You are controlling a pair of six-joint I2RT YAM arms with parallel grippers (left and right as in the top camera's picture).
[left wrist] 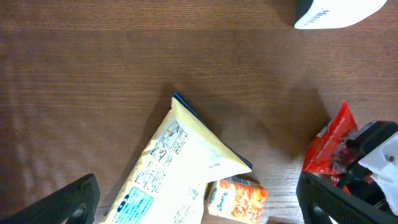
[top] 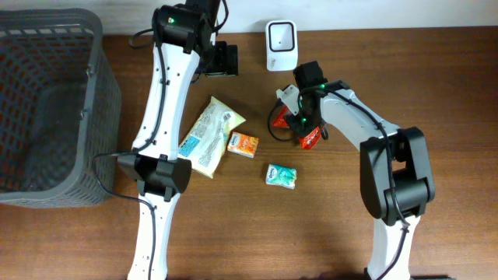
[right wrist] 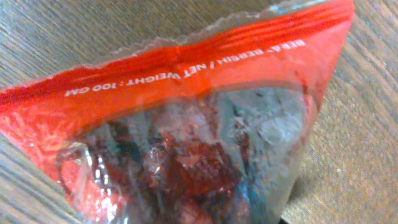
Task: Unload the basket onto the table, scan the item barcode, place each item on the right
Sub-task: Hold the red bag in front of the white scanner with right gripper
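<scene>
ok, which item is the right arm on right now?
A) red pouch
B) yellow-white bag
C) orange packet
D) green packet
A: in the overhead view the right gripper sits directly over the red pouch, and that pouch fills the right wrist view.
</scene>
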